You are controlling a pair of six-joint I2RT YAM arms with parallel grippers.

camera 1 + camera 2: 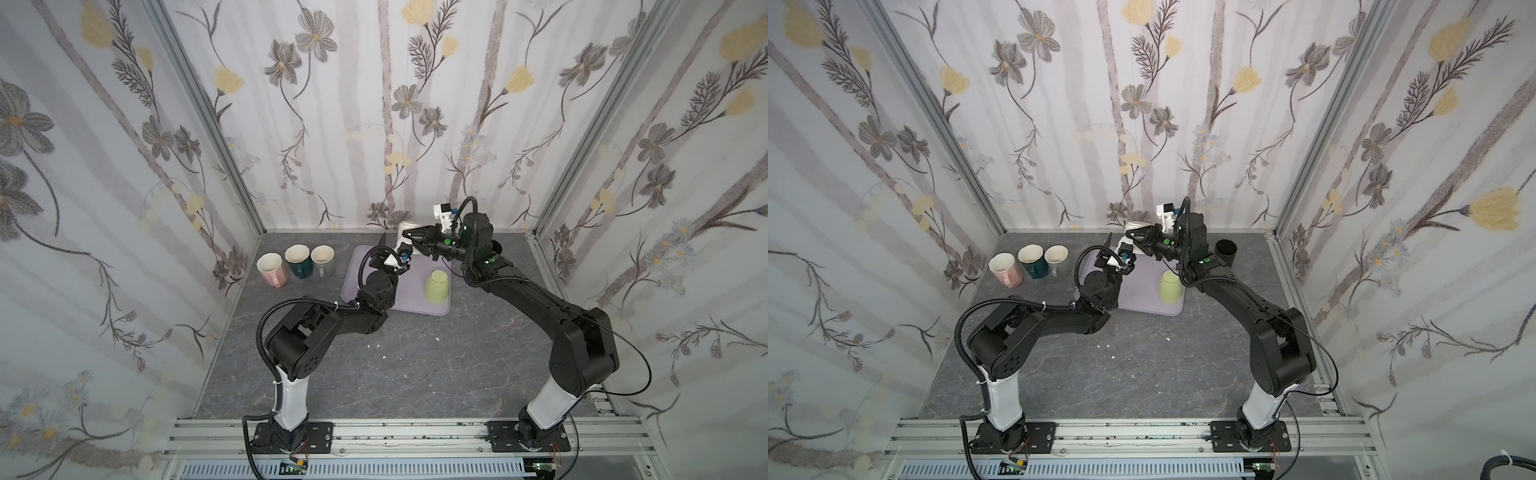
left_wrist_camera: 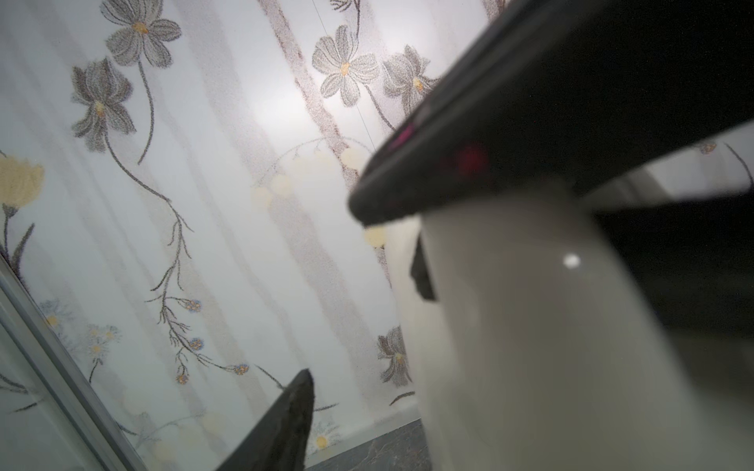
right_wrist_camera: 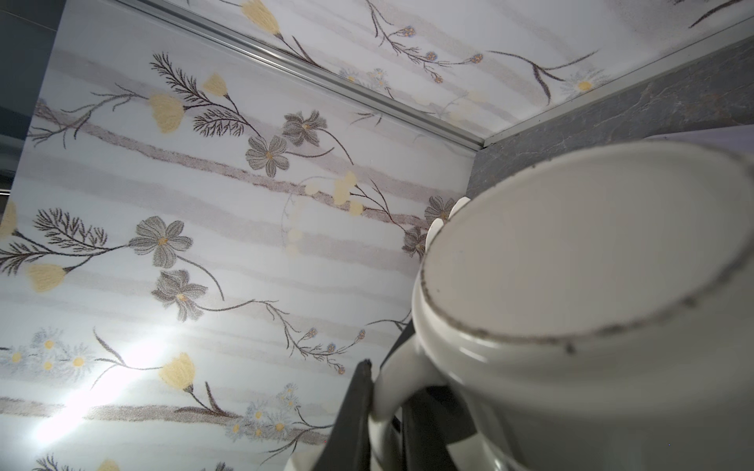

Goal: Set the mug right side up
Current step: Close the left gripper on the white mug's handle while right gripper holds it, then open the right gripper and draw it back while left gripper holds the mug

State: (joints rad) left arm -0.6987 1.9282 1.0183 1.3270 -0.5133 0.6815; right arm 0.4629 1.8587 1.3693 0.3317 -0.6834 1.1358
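Note:
A white mug (image 1: 404, 231) (image 1: 1135, 226) hangs above the far end of the lilac tray (image 1: 411, 297), close to the back wall. My right gripper (image 1: 410, 237) (image 3: 387, 391) is shut on the mug's handle (image 3: 389, 387). In the right wrist view the mug's flat base (image 3: 579, 253) faces the camera. My left gripper (image 1: 394, 246) reaches up beside the mug from the left. In the left wrist view one of its fingers (image 2: 285, 424) stands apart from the mug's body (image 2: 530, 346). The other finger is hidden behind the mug.
A light green mug (image 1: 437, 286) stands upside down on the tray. Pink (image 1: 272, 270), dark teal (image 1: 299, 259) and grey (image 1: 323, 259) mugs stand upright in a row at the back left. A black cup (image 1: 1226, 249) sits behind the right arm. Walls enclose three sides.

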